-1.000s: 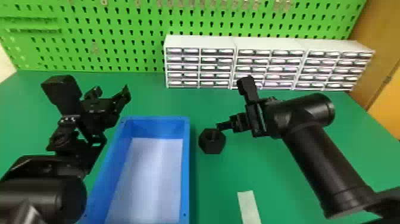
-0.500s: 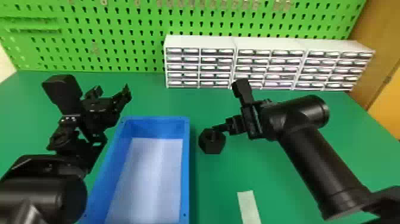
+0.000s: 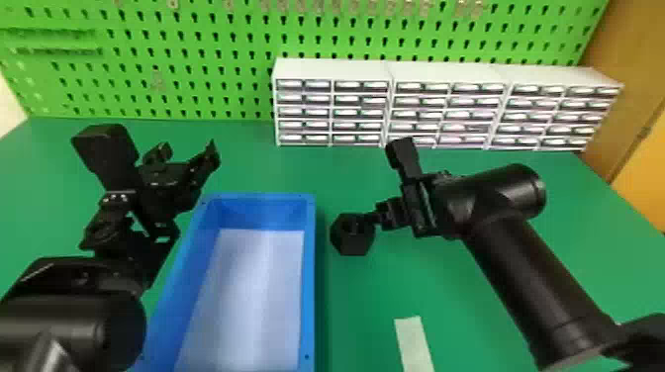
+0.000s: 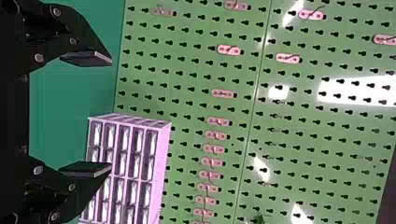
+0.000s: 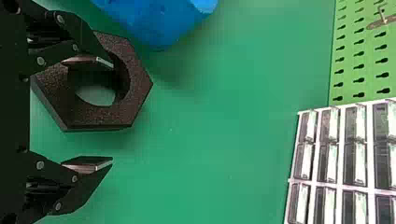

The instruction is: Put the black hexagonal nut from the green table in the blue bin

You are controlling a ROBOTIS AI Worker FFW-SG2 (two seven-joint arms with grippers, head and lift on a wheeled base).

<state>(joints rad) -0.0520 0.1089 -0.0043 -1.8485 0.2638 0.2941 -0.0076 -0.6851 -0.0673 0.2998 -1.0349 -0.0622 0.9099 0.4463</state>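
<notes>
Nut (image 3: 352, 243) lies on the table (image 3: 366, 316), a narrow strip from the bin's (image 3: 308, 277) right edge. Spread right gripper (image 3: 374, 217) has 1 finger over its hole, 1 past its outer edge. Left gripper (image 3: 189, 147), fingers parted, hangs near the bin's far left corner.

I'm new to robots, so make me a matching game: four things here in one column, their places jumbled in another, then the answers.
1. Black nut
2. Blue bin
3. White drawer units
4. Left gripper

A. In a row at the foot of the green pegboard
B. Above the table, on the robot's left, with its fingers apart
C. On the table, close to the right gripper
D. On the table, between the nut and the robot's left arm

Pairs: 1-C; 2-D; 3-A; 4-B
</notes>
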